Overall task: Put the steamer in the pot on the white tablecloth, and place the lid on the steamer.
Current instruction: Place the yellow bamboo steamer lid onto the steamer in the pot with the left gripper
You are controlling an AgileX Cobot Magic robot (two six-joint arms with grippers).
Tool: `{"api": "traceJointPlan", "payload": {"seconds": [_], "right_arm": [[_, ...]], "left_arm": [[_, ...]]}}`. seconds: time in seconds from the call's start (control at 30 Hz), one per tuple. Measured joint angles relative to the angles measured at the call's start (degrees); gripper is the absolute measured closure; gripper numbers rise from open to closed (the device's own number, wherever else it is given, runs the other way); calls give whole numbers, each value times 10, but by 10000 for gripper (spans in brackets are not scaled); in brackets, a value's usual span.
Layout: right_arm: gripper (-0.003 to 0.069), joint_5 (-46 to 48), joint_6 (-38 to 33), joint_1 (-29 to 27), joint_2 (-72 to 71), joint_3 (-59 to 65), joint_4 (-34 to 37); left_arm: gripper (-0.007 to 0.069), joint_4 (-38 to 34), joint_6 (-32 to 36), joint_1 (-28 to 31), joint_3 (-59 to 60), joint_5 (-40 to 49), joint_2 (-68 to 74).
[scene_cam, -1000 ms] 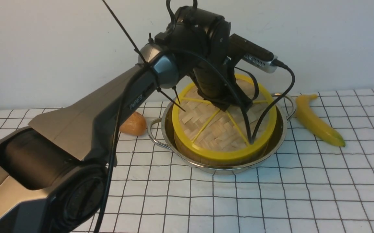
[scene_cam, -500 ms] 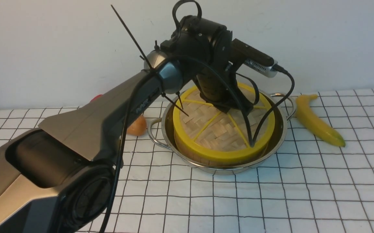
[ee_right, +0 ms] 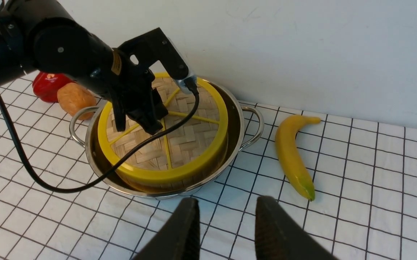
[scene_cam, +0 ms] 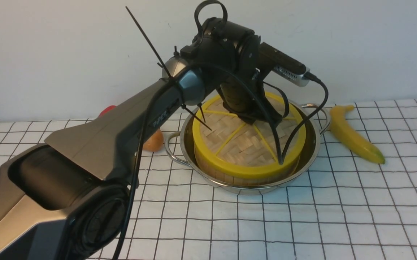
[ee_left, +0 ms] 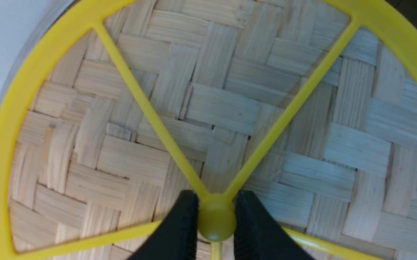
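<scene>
Now, left gripper (ee_left: pixel 216 202): both black fingers (ee_left: pixel 183 227) are pressed against the yellow hub (ee_left: pixel 215 224) of the lid (ee_left: pixel 230 101), one on each side. The jaws are closed in on it and no gap shows. Lid lies flat on top of the steamer (scene_cam: pixel 226 177), its yellow rim capping the wooden wall; only a strip of that wall shows beneath, at the near side. Steamer stands inside the pot (scene_cam: pixel 311 144), with more bare steel showing on the right than on the left. Pot sits on the tablecloth (scene_cam: pixel 302 216), toward the back, close to the wall (scene_cam: pixel 67 54). Left arm (scene_cam: pixel 121 122) stretches from the near left and bends down over the lid's centre, cables (scene_cam: pixel 302 122) hanging across the weave. Right gripper (ee_right: pixel 226 202) hangs above bare tablecloth on the near side of the pot, fingers parted, nothing between them. Banana (scene_cam: pixel 352 135) lies just right of the pot, beside its right handle (scene_cam: pixel 322 115), a small gap between. Brown rounded lump (scene_cam: pixel 154 141) lies just left of the pot by the left handle (scene_cam: pixel 170 144). Red object (ee_right: pixel 47 86) behind it, kind unclear.
</scene>
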Motion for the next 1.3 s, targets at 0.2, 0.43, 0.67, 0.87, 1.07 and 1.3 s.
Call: {"api": "traceJointPlan", "payload": {"seconds": [0.2,0.43,0.67,0.87,1.07,1.3], "right_arm": [[419,0,0,0,0,0,1],[419,0,0,0,0,0,1],[419,0,0,0,0,0,1],[419,0,0,0,0,0,1],[419,0,0,0,0,0,-3],[419,1,0,0,13,0,-3]], "left_arm": [[505,0,0,0,0,-13,2],[505,0,0,0,-13,-6,4],[505,4,0,0,-39,-11,4],[505,5,0,0,-39,-8,5],[505,10,-1,0,-51,30,5],[505,21,-2,-2,-110,77,5]]}}
